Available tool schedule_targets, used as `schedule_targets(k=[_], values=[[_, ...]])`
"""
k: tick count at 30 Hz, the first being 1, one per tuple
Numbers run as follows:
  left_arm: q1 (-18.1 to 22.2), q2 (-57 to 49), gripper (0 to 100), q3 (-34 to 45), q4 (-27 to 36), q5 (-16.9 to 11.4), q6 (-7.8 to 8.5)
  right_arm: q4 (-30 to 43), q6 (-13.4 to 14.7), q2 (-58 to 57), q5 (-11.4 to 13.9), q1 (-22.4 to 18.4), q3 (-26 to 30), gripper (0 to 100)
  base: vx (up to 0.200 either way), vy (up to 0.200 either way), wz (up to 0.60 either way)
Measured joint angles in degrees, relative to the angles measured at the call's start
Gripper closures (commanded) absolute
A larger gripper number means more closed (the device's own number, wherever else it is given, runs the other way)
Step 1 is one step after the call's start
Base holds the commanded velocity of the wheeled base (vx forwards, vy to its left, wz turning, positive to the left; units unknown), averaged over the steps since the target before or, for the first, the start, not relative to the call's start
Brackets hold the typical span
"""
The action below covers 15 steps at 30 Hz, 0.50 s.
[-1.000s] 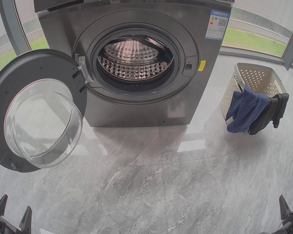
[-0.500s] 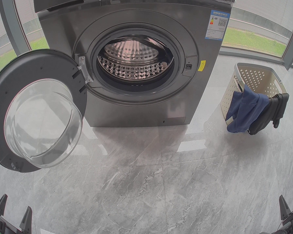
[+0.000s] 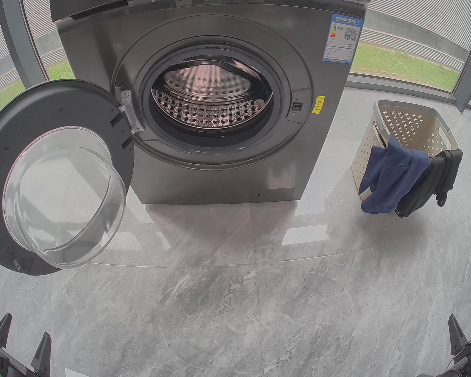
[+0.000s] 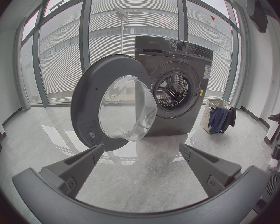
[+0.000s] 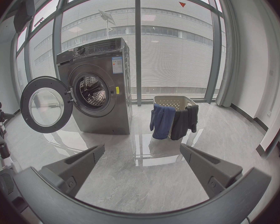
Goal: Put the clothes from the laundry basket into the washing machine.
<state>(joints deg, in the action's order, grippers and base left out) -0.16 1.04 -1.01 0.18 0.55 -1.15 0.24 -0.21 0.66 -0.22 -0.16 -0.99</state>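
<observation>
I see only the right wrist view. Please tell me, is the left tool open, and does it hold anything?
Observer: The left tool is open and holds nothing.
Operator: Is more clothing lying inside the laundry basket?
Observer: In the head view, the inner walls of the laundry basket are bare; its floor is hidden.
Operator: And inside the drum?
Observer: Seen straight on from the head view, the drum shows bare metal, no clothes.

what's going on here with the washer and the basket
The washing machine has its door swung wide open, and no clothes show in its drum. A blue garment and a black garment hang over the front rim of the laundry basket, on the floor right of the machine. The left claw and right claw are open, low and empty, far from the basket.
</observation>
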Motion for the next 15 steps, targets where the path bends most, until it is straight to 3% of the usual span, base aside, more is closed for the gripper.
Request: schedule_targets(k=[10,15], values=[[-0.17,0.00,0,0.00,-0.07,0.11,-0.85,-0.06,0.05,0.05,-0.05,-0.02,-0.02,0,0.000,-0.200,0.00],[-0.22,0.00,0,0.00,-0.11,0.18,-1.26,0.00,0.05,0.07,-0.05,-0.11,-0.02,0,0.000,-0.040,0.60]])
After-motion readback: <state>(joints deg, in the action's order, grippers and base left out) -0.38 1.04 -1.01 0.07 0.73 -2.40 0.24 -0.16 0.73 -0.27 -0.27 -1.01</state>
